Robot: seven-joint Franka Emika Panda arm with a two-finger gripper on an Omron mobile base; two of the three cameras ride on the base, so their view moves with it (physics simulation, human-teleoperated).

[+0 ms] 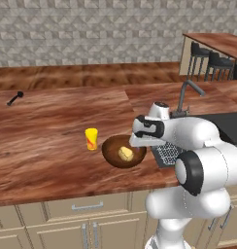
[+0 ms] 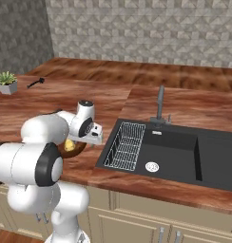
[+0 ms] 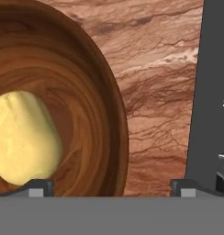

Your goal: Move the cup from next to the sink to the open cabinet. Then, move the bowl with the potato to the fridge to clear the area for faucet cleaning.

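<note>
A small yellow cup [image 1: 91, 139] stands on the wooden counter, just left of the dark brown bowl [image 1: 115, 154]. A pale potato [image 1: 126, 153] lies in the bowl. My gripper [image 1: 138, 143] hangs open over the bowl's sink-side rim, holding nothing. In the hand view the bowl [image 3: 86, 114] and the potato [image 3: 22, 137] sit to the left. The rim passes between my gripper's [image 3: 113, 188] spread fingertips [image 3: 40, 186]. The black sink [image 2: 170, 152] with its faucet [image 2: 160, 102] lies right of the bowl [image 2: 76, 149]. The open cabinet and the fridge are out of view.
A wire rack [image 2: 127, 144] sits in the sink's left side. A potted plant [image 2: 6, 81] and a dark utensil [image 1: 14, 98] lie far left on the counter. Bar stools [image 1: 208, 61] stand by a raised counter at the back right. Base cabinets [image 1: 86, 223] run below.
</note>
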